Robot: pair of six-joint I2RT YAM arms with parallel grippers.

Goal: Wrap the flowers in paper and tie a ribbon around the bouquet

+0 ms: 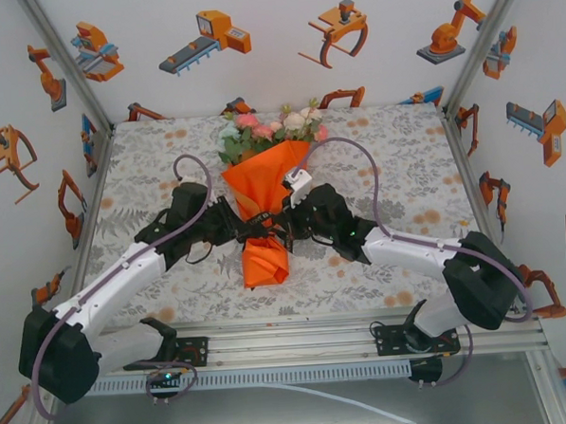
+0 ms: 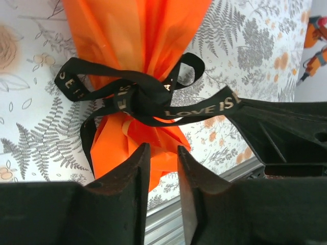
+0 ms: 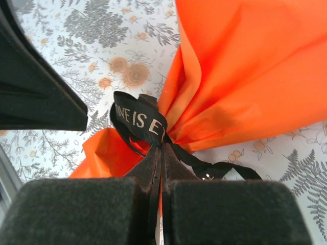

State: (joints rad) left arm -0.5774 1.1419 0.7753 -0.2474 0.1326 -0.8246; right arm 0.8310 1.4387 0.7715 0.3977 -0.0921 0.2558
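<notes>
The left gripper (image 2: 162, 153) stands partly open, with a narrow gap between its two black fingers (image 2: 134, 176), and no strand of ribbon (image 2: 135, 99) lies in that gap. In the left wrist view its tips sit just below the knot, over the crumpled tail of the paper (image 2: 133, 35); whether they touch the paper cannot be told. The right gripper (image 3: 161, 153) is closed, its fingers pressed together on a strand of the ribbon that runs edge-on between them. In the left wrist view this strand, lettered "LOVE IS", stretches from the knot across to the right gripper's tip at the right. The ribbon is black with pale lettering and is tied around the narrow waist of the paper, with a loop standing out on each side of the knot. The bouquet (image 1: 263, 189) lies flat in the middle of the table (image 1: 404, 168), between the two grippers, which meet at its waist from left and right. The flowers (image 1: 271, 127), pink, white and green, point toward the far edge, and the paper spreads wide under them, pinches in at the knot, then flares again into a short tail toward the near edge. In the right wrist view the waist and knot lie just beyond the closed fingertips, the wide cone to the right.
</notes>
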